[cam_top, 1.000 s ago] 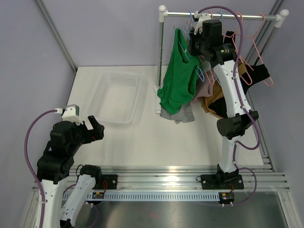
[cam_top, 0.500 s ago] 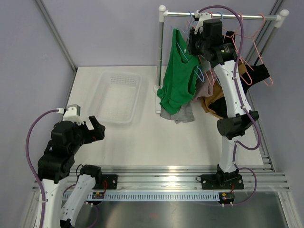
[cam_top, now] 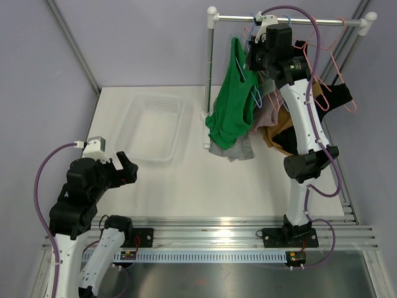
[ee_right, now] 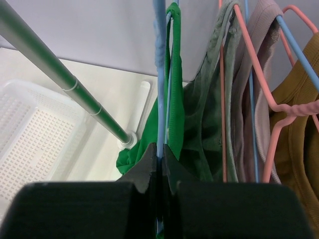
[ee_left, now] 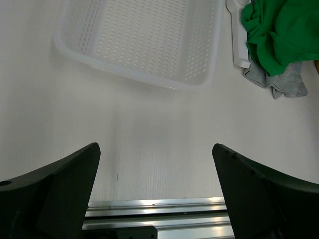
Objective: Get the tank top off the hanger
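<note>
Right now my right pincer point(ee_right: 160, 155) is pinched together on the wire of the blue hanger point(ee_right: 160, 74), high up under the top rail of the clothes rack point(cam_top: 291, 20). The green tank top point(ee_right: 174, 119) hangs on that hanger, closest of the garments to the rack's upright post, its bunched lower end down by the rack's foot. My left pincer point(ee_left: 155, 149) hovers with fingers wide apart, well away from the rack, on the near side of the white basket point(ee_left: 134, 77).
</note>
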`<state>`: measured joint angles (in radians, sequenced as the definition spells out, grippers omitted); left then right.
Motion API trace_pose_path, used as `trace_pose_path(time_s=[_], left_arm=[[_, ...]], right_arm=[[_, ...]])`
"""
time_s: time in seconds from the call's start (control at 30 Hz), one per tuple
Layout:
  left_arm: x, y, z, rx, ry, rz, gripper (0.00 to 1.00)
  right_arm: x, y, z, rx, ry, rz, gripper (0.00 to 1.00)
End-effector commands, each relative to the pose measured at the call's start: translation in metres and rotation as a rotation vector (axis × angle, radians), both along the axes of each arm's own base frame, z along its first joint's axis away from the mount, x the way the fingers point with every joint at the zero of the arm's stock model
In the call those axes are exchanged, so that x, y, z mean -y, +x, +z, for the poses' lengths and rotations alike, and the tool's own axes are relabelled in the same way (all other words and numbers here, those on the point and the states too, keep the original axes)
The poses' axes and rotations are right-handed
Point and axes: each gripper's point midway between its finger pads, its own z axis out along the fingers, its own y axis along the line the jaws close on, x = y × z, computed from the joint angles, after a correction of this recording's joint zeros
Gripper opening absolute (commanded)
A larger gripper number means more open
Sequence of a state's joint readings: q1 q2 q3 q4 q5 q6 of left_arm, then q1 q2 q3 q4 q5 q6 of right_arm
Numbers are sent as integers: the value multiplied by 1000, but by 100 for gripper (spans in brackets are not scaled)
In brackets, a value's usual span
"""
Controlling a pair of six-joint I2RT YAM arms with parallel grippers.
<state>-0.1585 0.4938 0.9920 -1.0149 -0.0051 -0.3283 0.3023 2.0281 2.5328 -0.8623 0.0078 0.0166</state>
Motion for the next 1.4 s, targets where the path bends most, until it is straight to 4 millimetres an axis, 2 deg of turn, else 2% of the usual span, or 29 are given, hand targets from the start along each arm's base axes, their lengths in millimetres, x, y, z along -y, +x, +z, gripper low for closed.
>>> trace_pose_path(time_s=[0.0, 0.33, 0.43, 0.5, 0.53, 0.6, 0.63, 0.67, 0.7, 0.73, 0.77, 0.8, 0.83, 0.87, 0.9, 0.93, 1.0, 1.03, 1.07, 1.1, 1.13, 1.2, 1.23, 1.27, 1.3, 1.33, 1.37], left_arm=[[6, 7, 8, 37, -2, -38, 99], [4, 6, 8, 40, -2, -25, 99], [3, 6, 8, 40, 0, -19, 99], [3, 6, 9, 42, -1, -19, 99], [3, 6, 9, 43, -2, -18, 99], [4, 7, 11, 46, -3, -21, 99], [4, 7, 12, 49, -4, -26, 99], [6, 6, 15, 53, -9, -34, 99], [8, 6, 20, 67, -16, -44, 99], [9, 6, 24, 77, -20, -49, 99], [10, 5, 27, 88, -24, -53, 99], [11, 6, 35, 110, -31, -62, 99], [16, 6, 39, 113, -42, -87, 99], [19, 7, 42, 118, -51, -100, 99], [25, 7, 51, 139, -70, -132, 99], [30, 11, 52, 133, -81, -153, 99], [43, 17, 62, 153, -116, -211, 99], [48, 20, 69, 166, -131, -235, 99], [54, 30, 74, 166, -152, -252, 99], [60, 32, 79, 170, -171, -272, 99], [68, 33, 86, 180, -191, -310, 99], [80, 43, 103, 211, -221, -337, 99], [89, 44, 107, 217, -220, -359, 99], [94, 44, 122, 247, -224, -369, 99], [97, 55, 121, 235, -206, -353, 99], [111, 51, 126, 239, -209, -400, 99], [118, 50, 142, 277, -219, -419, 99]], right_arm=[[3, -20, 65, 150, 60, -2, 0], [13, -49, 122, 275, 124, -14, 0], [16, -58, 132, 292, 132, -19, 0], [16, -65, 130, 274, 134, -11, 0], [20, -74, 135, 280, 140, -14, 0], [19, -82, 126, 241, 141, -5, 0], [25, -100, 138, 266, 153, -3, 0], [20, -103, 121, 218, 149, 21, 0], [18, -111, 126, 231, 175, 39, 0], [23, -134, 140, 263, 196, 50, 0], [23, -139, 128, 229, 202, 51, 0], [23, -149, 125, 212, 207, 65, 0], [27, -170, 132, 223, 216, 79, 0], [26, -177, 122, 188, 218, 90, 0], [24, -191, 113, 147, 218, 121, 0], [27, -213, 118, 158, 232, 140, 0], [22, -237, 103, 102, 247, 200, 0], [26, -259, 110, 127, 259, 219, 0], [26, -268, 98, 91, 263, 228, 0], [25, -279, 96, 82, 271, 250, 0], [29, -298, 100, 100, 279, 264, 0], [29, -317, 91, 68, 285, 288, 0], [34, -334, 96, 96, 296, 295, 0], [35, -343, 95, 94, 308, 302, 0], [37, -361, 100, 123, 322, 322, 0], [39, -368, 101, 126, 331, 325, 0], [40, -377, 104, 135, 340, 333, 0]])
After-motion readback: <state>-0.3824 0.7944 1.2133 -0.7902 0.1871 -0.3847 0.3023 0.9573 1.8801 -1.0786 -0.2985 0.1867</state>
